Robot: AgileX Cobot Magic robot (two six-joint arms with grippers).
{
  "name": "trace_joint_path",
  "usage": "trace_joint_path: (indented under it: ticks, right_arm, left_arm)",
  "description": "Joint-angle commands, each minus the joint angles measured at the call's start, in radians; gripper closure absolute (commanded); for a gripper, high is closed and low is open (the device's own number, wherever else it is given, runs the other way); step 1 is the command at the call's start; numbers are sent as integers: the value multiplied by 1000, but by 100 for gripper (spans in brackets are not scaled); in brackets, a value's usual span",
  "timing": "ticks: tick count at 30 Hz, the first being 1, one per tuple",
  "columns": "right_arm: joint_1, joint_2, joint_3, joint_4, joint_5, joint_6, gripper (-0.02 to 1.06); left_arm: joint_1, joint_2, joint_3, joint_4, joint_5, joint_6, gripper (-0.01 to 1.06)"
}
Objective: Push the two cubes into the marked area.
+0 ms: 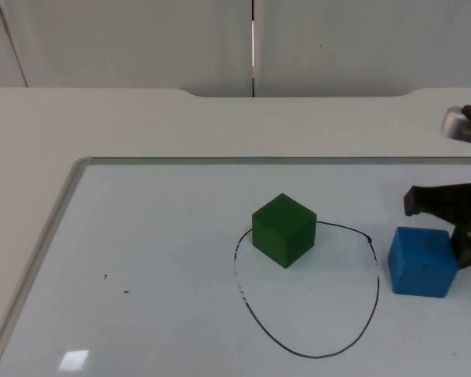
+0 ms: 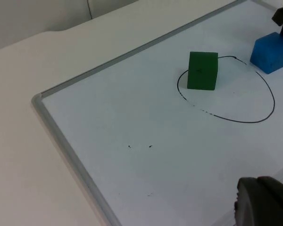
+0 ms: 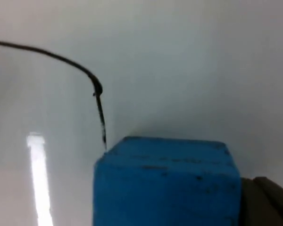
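A green cube point(image 1: 283, 229) point(image 2: 202, 70) stands on the whiteboard, on the far left part of a black drawn oval point(image 1: 314, 353) point(image 2: 254, 121). A blue cube point(image 1: 422, 261) point(image 2: 270, 52) point(image 3: 165, 183) sits just outside the oval's right side. My right gripper point(image 1: 442, 229) is open at the blue cube's right rear. One fingertip point(image 1: 412, 201) points past the cube's far side, and the other finger point(image 3: 266, 202) rests against its right face. My left gripper point(image 2: 264, 202) waits well back from the green cube, near the board's edge.
The whiteboard's grey metal frame point(image 1: 59, 212) point(image 2: 66, 136) runs along the left and far sides, with bare white table top point(image 1: 102, 118) beyond it. A grey partition wall point(image 1: 141, 39) closes the back. A few small dark specks point(image 1: 125, 292) mark the board.
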Motion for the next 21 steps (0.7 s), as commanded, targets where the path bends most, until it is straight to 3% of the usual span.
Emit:
trace_joint_path:
  ticks: [1,9,21]
  right_arm:
    - [26,28,-5,4,-17,10,105]
    - [90,101,-5,6,-100,64,105]
    - [90,101,-5,6,-111,73,105]
  left_arm:
    - [-3,-4,4,3,-1,-2,105]
    - [-3,-4,4,3,-1,-2,105]
    - [-3,-4,4,3,-1,-2,105]
